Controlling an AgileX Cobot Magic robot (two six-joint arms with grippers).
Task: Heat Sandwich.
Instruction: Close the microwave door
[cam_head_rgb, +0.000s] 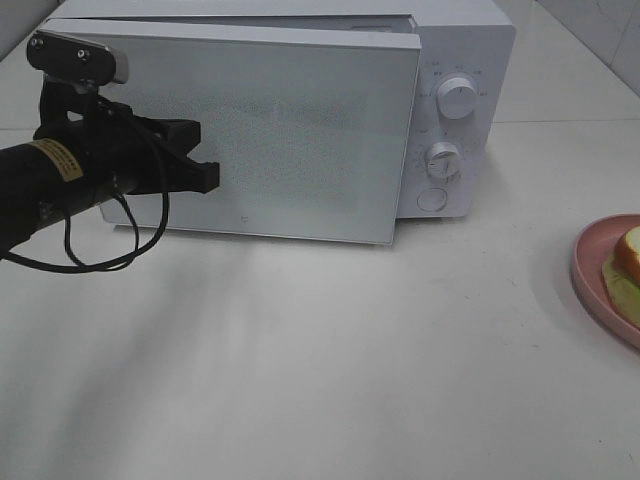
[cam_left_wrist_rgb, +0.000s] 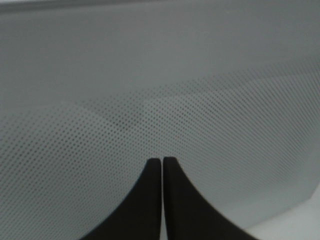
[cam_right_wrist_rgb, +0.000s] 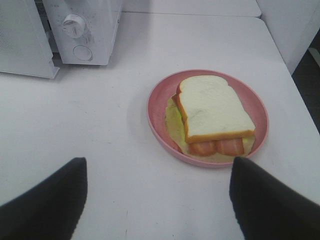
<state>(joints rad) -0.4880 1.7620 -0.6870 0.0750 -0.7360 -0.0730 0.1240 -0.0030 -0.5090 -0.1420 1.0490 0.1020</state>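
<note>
The sandwich (cam_right_wrist_rgb: 212, 107), white bread with a tan crust over pink and pale green layers, lies on a round pink plate (cam_right_wrist_rgb: 157, 110) at the table's right edge (cam_head_rgb: 590, 270). My right gripper (cam_right_wrist_rgb: 158, 162) is open, hovering short of the plate with nothing between its fingers; the exterior view does not show it. The white microwave (cam_head_rgb: 450, 100) stands at the back with its door (cam_head_rgb: 300, 130) slightly ajar. My left gripper (cam_head_rgb: 210, 177) is shut and empty, its tips (cam_left_wrist_rgb: 162, 161) close against the door's dotted glass (cam_left_wrist_rgb: 160, 75).
Two knobs (cam_head_rgb: 457, 98) and a round button (cam_head_rgb: 431, 199) sit on the microwave's right panel. A white wall or cabinet (cam_right_wrist_rgb: 295, 25) stands just beyond the plate. Bare white tabletop (cam_head_rgb: 300, 350) spreads in front of the microwave.
</note>
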